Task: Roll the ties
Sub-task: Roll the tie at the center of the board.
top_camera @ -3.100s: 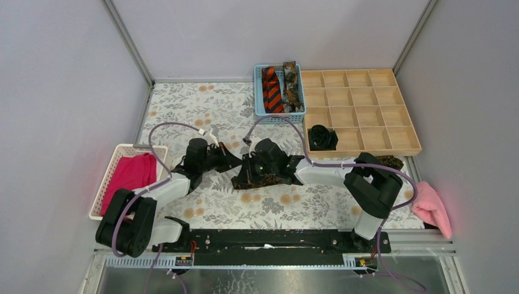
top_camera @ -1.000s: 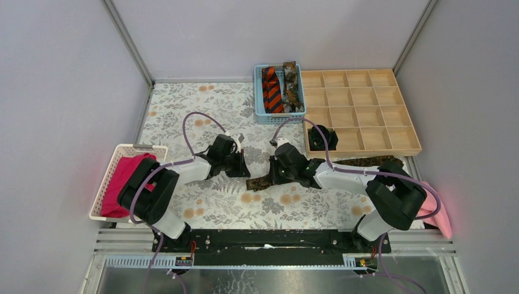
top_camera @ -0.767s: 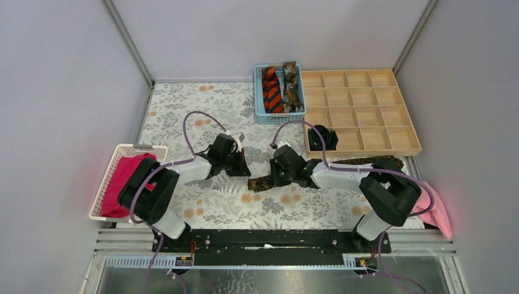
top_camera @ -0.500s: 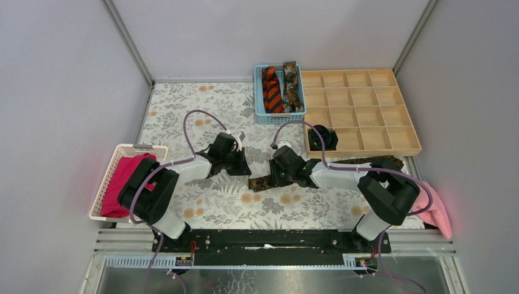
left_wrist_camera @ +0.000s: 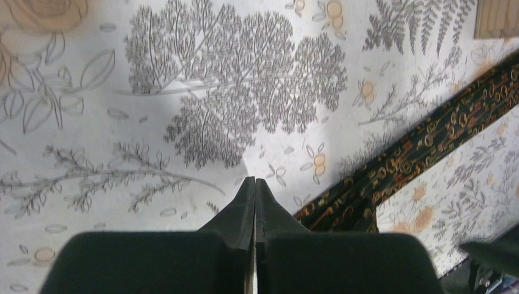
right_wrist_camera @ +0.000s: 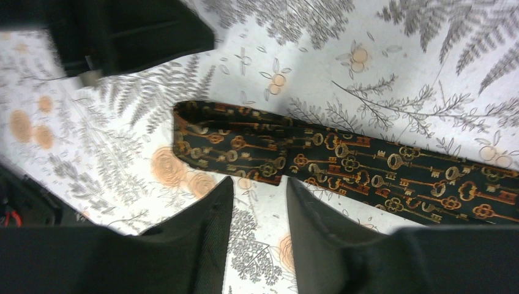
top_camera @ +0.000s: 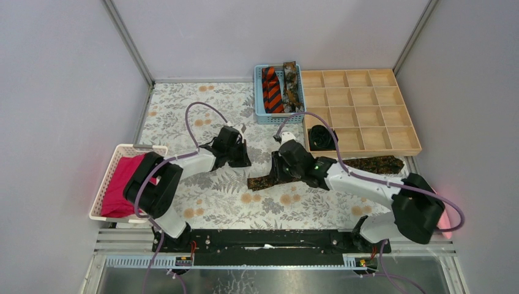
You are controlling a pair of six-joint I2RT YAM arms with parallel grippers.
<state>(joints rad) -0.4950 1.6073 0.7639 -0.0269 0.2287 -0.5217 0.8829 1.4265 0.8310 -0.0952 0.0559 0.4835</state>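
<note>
Right wrist: right gripper spread, empty, folded end of brown tie just ahead; left gripper pressed together, idle. Rolling barely begun; next likely pinch fold, turn.

Key-patterned tie flat (end folded)

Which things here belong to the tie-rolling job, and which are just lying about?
Job: key-patterned tie flat on the table; striped tie and mottled tie in the blue basket; rolled black tie in the wooden tray.
Lying about: magenta cloth in the white basket.
</note>
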